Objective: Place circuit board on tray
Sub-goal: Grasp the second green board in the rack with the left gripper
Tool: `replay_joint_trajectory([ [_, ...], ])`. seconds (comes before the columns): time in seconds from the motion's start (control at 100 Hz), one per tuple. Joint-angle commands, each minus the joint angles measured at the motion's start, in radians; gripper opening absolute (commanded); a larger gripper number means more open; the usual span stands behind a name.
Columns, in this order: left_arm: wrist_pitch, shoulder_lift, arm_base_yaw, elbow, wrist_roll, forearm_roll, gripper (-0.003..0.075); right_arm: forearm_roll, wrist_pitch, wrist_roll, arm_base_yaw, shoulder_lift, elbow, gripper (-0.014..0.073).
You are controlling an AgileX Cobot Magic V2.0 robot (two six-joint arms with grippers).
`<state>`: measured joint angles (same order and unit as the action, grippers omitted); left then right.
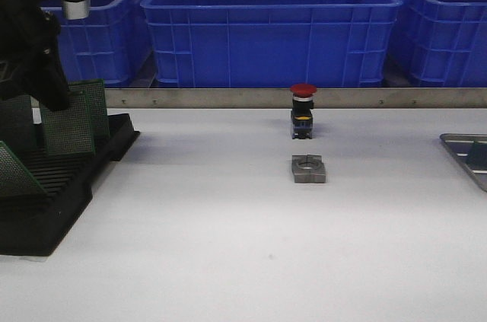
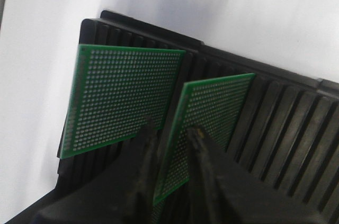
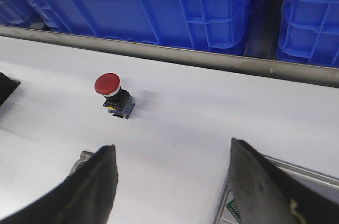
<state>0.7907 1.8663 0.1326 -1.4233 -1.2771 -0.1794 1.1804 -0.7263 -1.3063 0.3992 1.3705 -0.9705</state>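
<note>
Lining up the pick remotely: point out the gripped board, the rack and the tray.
board point(image 2: 204, 121), left wrist view, on its perforated green face above the fingers.
rack point(image 1: 46, 219), front view, on its black front edge.
tray point(image 1: 456, 143), front view, on its near-left rim.

Red push button point(image 1: 303, 111) stands upright on the worktop point(image 1: 228, 246), near a grey metal block point(image 1: 308, 169); blue bins point(image 1: 270, 29) line the rear.

The white bench point(image 1: 228, 246) carries a black slotted rack point(image 1: 53, 192) directly beneath the left jaws. A red-capped push button point(image 1: 302, 113) and a grey metal block point(image 1: 308, 169) rest between the two arms' jaws, while the silvery tray point(image 1: 466, 156) lies under the right jaws.
</note>
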Motion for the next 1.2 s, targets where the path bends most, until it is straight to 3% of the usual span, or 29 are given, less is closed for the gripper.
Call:
replay_joint_trajectory([
  [0.0,-0.025,-0.046,-0.001,-0.026,0.007,-0.019,0.0037,0.042,-0.012,-0.014,0.000,-0.036,-0.022,0.0477],
  [0.22,-0.018,-0.050,-0.001,-0.026,0.007,-0.019,-0.0020,0.042,-0.011,-0.015,0.000,-0.036,-0.022,0.0477],
  [0.54,0.041,-0.060,-0.001,-0.049,0.007,-0.023,-0.0020,0.042,-0.011,-0.015,0.000,-0.036,-0.022,0.0477],
  [0.92,0.141,-0.094,-0.001,-0.184,0.009,-0.058,-0.0020,0.042,-0.012,-0.015,0.000,-0.036,-0.022,0.0477],
  [1.19,0.264,-0.101,-0.001,-0.217,0.009,-0.198,-0.0020,0.042,-0.035,-0.015,0.000,-0.036,-0.022,0.0477],
])
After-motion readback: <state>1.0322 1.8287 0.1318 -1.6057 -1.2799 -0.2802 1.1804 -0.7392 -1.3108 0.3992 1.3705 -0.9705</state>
